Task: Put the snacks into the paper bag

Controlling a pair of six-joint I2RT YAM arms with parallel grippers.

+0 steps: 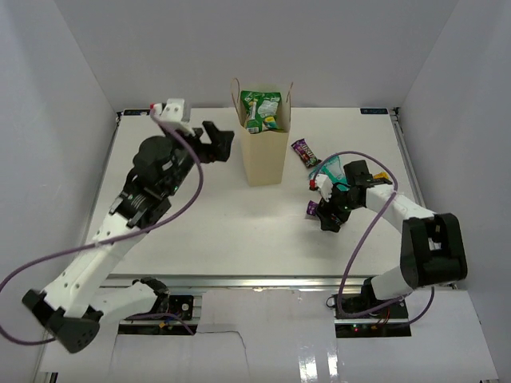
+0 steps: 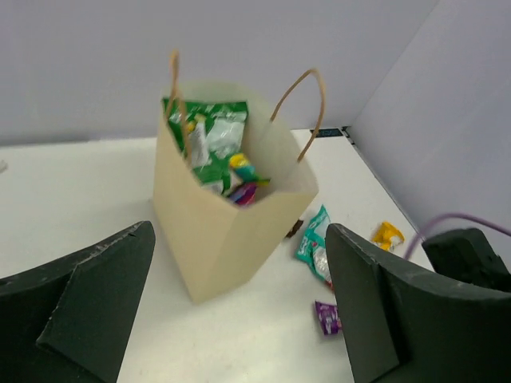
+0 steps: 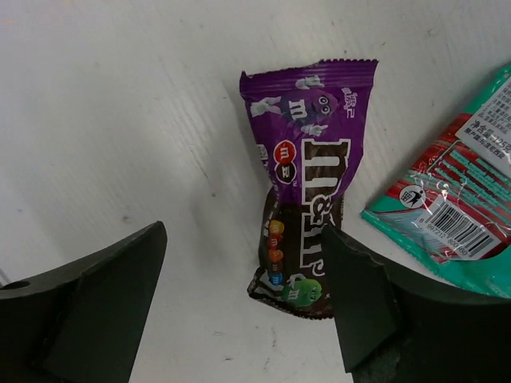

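Observation:
The tan paper bag (image 1: 263, 156) stands upright at the table's back middle, with a green-white bag (image 1: 262, 110) and other packets inside. It also shows in the left wrist view (image 2: 231, 231). My left gripper (image 1: 216, 141) is open and empty, left of the paper bag and apart from it. My right gripper (image 1: 323, 212) is open and low over a purple candy packet (image 3: 307, 199), which lies flat on the table between the fingers, close to the right finger (image 3: 359, 295). A pink-teal packet (image 1: 331, 169), a second purple candy bar (image 1: 304, 152) and a small yellow packet (image 1: 382, 175) lie nearby.
The pink-teal packet (image 3: 459, 199) lies just behind the purple packet. White walls enclose the table on three sides. The right arm's purple cable (image 1: 359, 239) loops above the table's front right.

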